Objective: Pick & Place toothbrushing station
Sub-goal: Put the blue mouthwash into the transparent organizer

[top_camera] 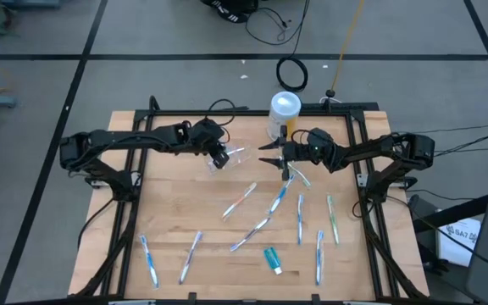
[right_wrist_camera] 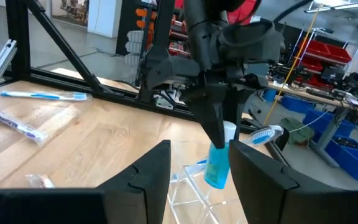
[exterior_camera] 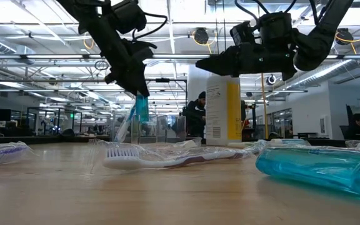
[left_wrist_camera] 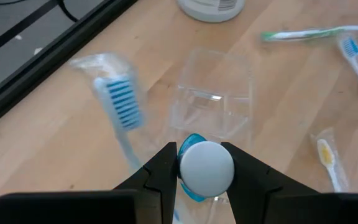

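Lying nearest in the low view, a teal toothpaste tube is waiting on the table among scattered toothbrushes. Farther back, the left gripper is pinching another tube by its white cap, hanging it over the clear cup — seemingly lining up a drop. The right gripper is hovering just right, fingers parted and empty.

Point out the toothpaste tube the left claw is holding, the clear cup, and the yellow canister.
toothpaste tube (right_wrist_camera: 217, 167): right wrist view, teal body under the claw.
clear cup (left_wrist_camera: 215, 99): left wrist view, its see-through wall.
yellow canister (exterior_camera: 232, 115): low view, yellow side.
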Tool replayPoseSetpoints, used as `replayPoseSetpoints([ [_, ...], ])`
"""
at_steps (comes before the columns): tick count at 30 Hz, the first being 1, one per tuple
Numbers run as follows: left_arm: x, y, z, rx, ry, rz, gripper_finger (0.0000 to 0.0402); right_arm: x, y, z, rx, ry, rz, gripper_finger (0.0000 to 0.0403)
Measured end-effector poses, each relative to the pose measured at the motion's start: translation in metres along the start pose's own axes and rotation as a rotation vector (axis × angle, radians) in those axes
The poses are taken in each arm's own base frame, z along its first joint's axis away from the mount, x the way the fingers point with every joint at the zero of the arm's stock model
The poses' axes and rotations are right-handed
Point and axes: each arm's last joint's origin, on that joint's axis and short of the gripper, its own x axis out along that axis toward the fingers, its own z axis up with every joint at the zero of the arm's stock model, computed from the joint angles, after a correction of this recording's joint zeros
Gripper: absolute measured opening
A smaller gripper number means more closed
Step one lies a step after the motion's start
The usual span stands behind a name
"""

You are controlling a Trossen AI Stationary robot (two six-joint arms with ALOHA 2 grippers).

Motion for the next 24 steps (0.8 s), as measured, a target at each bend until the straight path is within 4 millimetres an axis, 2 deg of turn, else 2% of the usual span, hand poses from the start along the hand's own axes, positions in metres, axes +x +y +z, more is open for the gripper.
replayPoseSetpoints([
  [24, 0.0017, -0.0007, -0.0067, 0.019, 0.039, -0.011, 0.0113, 0.0003, 0.0009, 0.0002, 0.05, -0.002, 0.007, 0.0146],
])
